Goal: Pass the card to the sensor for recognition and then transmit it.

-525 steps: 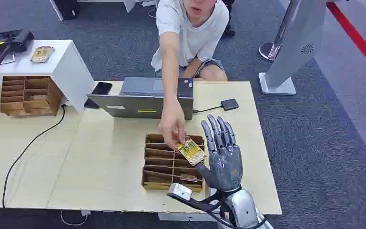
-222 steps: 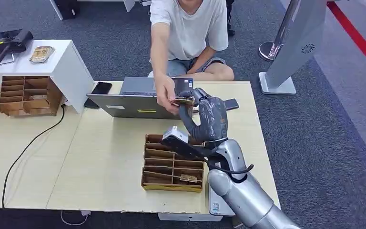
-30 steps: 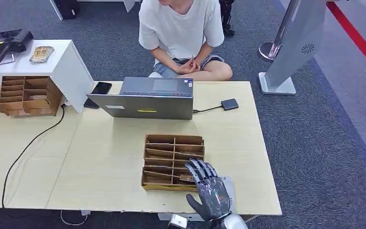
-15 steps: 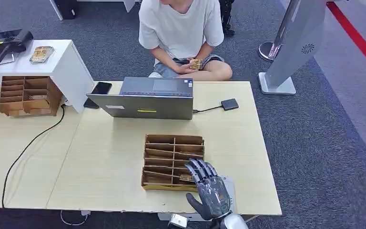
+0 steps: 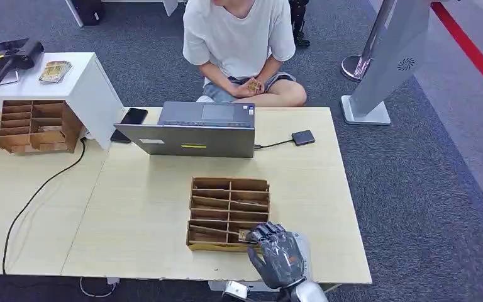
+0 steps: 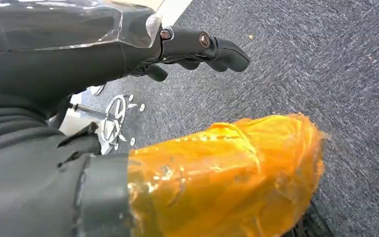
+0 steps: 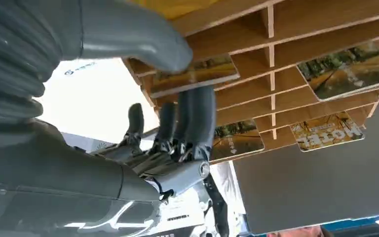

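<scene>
Where the wooden organizer [image 5: 229, 212] ends, right hand [image 5: 275, 255] seemingly pinching card [image 7: 195, 75], left hand [image 6: 197, 47] open, empty.

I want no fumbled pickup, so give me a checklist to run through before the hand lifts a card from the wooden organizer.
1. Right hand at the brown wooden slotted organizer, near corner: ok.
2. Thumb and fingers either side of the yellow printed card: ok.
3. Card firmly pinched: cannot tell.
4. Small black sensor box on the pale wooden table unobstructed: ok.
5. Person's hands away from the table: ok.
</scene>
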You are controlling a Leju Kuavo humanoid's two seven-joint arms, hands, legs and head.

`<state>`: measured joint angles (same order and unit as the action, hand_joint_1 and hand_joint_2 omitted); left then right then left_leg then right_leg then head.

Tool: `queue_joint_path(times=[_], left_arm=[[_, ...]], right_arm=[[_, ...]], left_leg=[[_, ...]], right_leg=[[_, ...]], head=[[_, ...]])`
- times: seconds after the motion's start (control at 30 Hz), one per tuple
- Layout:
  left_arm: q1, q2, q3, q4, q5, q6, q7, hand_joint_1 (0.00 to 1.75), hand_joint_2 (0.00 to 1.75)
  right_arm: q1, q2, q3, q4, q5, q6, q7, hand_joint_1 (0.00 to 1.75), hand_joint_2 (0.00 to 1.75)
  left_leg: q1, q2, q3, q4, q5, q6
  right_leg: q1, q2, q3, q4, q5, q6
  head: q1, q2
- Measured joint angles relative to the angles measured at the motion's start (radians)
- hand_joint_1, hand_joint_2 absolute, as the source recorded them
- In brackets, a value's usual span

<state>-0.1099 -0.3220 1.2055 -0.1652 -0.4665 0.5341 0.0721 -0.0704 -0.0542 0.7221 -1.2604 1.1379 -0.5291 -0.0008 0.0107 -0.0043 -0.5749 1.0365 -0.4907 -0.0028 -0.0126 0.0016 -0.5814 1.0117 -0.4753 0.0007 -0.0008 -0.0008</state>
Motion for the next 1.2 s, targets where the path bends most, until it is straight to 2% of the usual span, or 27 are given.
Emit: queue_joint_path(times=[0.07, 0.1, 0.43, 0.5, 0.57, 0.97, 1.2], left_arm=[[0.0, 0.0, 0.0, 0.0, 0.0, 0.0, 0.0, 0.0, 0.0], [0.0, 0.0, 0.0, 0.0, 0.001, 0.0, 0.0, 0.0, 0.0], [0.0, 0.0, 0.0, 0.0, 0.002, 0.0, 0.0, 0.0, 0.0], [0.0, 0.0, 0.0, 0.0, 0.003, 0.0, -0.001, 0.0, 0.0], [0.0, 0.0, 0.0, 0.0, 0.003, 0.0, -0.002, 0.0, 0.0], [0.0, 0.0, 0.0, 0.0, 0.012, 0.006, -0.011, 0.0, 0.0], [0.0, 0.0, 0.0, 0.0, 0.025, 0.012, -0.018, 0.0, 0.0]], right_arm=[[-0.003, 0.0, 0.0, 0.0, -0.005, 0.002, -0.001, 1.34, 1.75], [-0.005, 0.0, 0.0, 0.0, -0.006, 0.002, -0.001, 1.29, 1.75], [-0.011, 0.0, 0.0, 0.0, -0.01, 0.005, -0.003, 1.33, 1.75], [-0.012, 0.0, 0.0, 0.0, -0.01, 0.005, -0.003, 1.47, 1.75], [-0.012, 0.001, 0.0, 0.0, -0.015, -0.003, -0.005, 1.75, 1.75], [-0.008, 0.027, 0.0, 0.008, 0.012, -0.135, -0.048, 1.75, 1.75], [0.032, 0.04, -0.032, -0.07, 0.046, -0.14, -0.123, 1.75, 1.75]], left_leg=[[0.0, 0.0, 0.0, 0.0, 0.0, 0.0], [0.0, 0.0, 0.0, 0.0, 0.0, 0.0], [0.0, 0.0, 0.0, 0.0, 0.0, 0.0], [0.0, 0.0, 0.0, 0.0, 0.0, 0.0], [0.0, 0.0, 0.0, 0.0, 0.0, 0.0], [0.0, 0.0, 0.0, 0.0, 0.0, 0.0], [0.0, 0.0, 0.0, 0.0, 0.0, 0.0]], right_leg=[[0.0, 0.0, 0.0, 0.0, 0.0, 0.0], [0.0, 0.0, 0.0, 0.0, 0.0, 0.0], [0.0, 0.0, 0.0, 0.0, 0.0, 0.0], [0.0, 0.0, 0.0, 0.0, 0.0, 0.0], [0.0, 0.0, 0.0, 0.0, 0.0, 0.0], [0.0, 0.0, 0.0, 0.0, 0.0, 0.0], [0.0, 0.0, 0.0, 0.0, 0.0, 0.0]], head=[[0.0, 0.0], [0.0, 0.0], [0.0, 0.0], [0.0, 0.0], [0.0, 0.0], [0.0, 0.0], [0.0, 0.0]])
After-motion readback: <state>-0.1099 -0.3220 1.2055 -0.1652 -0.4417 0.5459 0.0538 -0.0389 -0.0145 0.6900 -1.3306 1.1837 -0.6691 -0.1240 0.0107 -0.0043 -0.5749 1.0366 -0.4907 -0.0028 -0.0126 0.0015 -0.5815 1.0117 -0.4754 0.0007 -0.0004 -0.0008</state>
